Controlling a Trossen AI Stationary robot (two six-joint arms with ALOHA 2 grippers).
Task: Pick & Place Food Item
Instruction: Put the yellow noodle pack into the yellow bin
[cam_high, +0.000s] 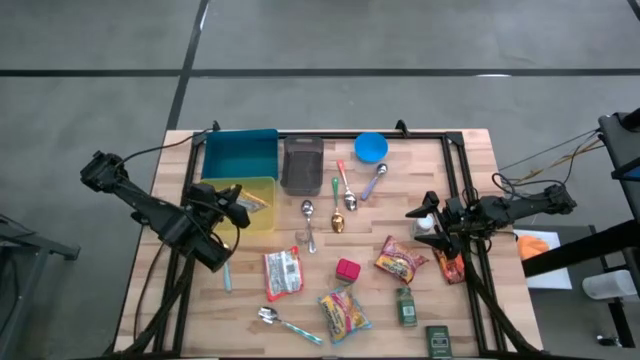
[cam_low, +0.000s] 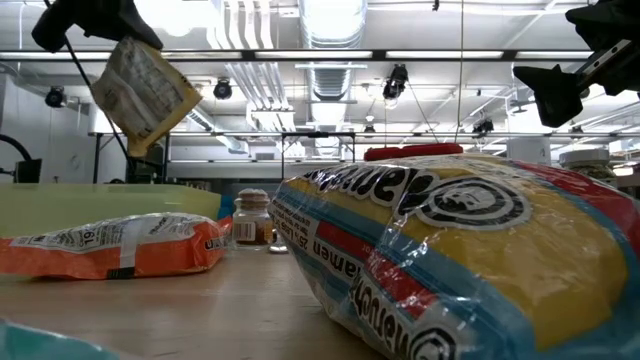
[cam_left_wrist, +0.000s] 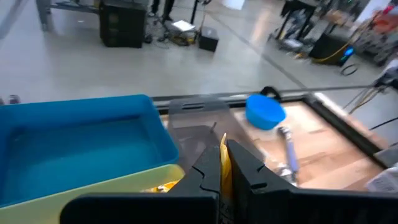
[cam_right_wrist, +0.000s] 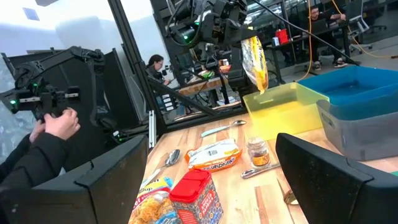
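A yellow-and-tan snack packet (cam_right_wrist: 255, 62) hangs in the air over the yellow bin (cam_right_wrist: 280, 109) at the table's left, with my left gripper (cam_right_wrist: 239, 31) shut on it. The low view shows the packet (cam_low: 145, 88) tilted, well above the tabletop. In the high view the left gripper (cam_high: 238, 203) is above the yellow bin (cam_high: 262, 225). My right gripper (cam_high: 418, 222) stands open by the table's right side, with nothing between its fingers. My left gripper pinches the packet's upper edge (cam_left_wrist: 224, 163) between its two fingers. The packet shows edge-on between the fingers in the left wrist view. It hangs below the fingers, tilted and lifted clear above the yellow bin.
A blue bin (cam_high: 240, 155) and a grey bin (cam_high: 302, 165) stand at the back, beside a blue bowl (cam_high: 371, 148). Spoons, an orange-white packet (cam_high: 283, 272), a red box (cam_high: 347, 269), ramen packets (cam_high: 345, 312) and a spice jar (cam_high: 405, 305) lie mid-table. A person's hand (cam_right_wrist: 59, 124) shows beyond the table.
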